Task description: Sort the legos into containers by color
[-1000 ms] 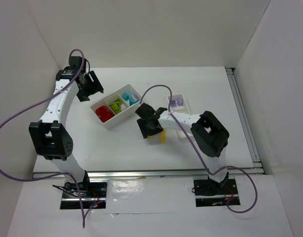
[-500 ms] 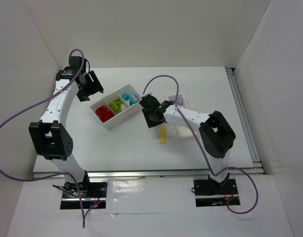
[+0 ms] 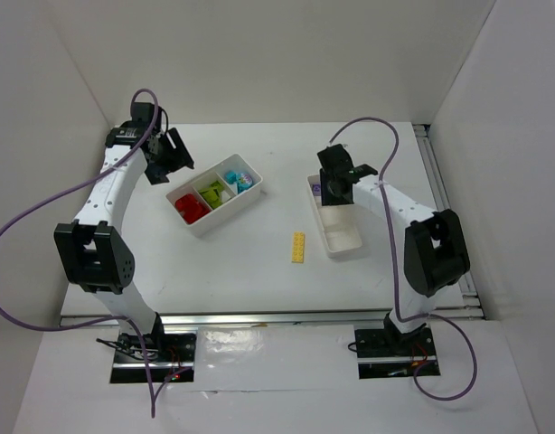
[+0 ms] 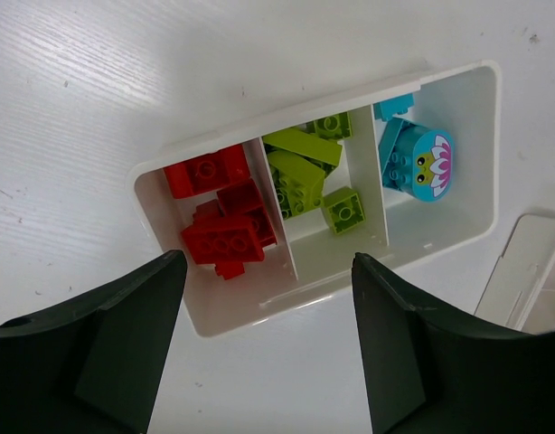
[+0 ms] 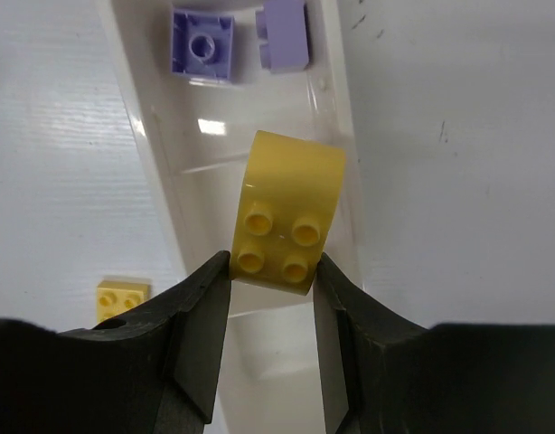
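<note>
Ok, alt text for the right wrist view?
The right gripper pinches a small yellow studded plastic brick between its jaws over a narrow white plastic tray. Two lilac bricks lie at its far end; another yellow brick lies on the table.

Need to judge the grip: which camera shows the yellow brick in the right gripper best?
The right wrist view: the yellow brick sits central, studs facing the camera, pinched by the right gripper above the narrow tray. In the top external view the gripper hides it; the left wrist view misses it.
</note>
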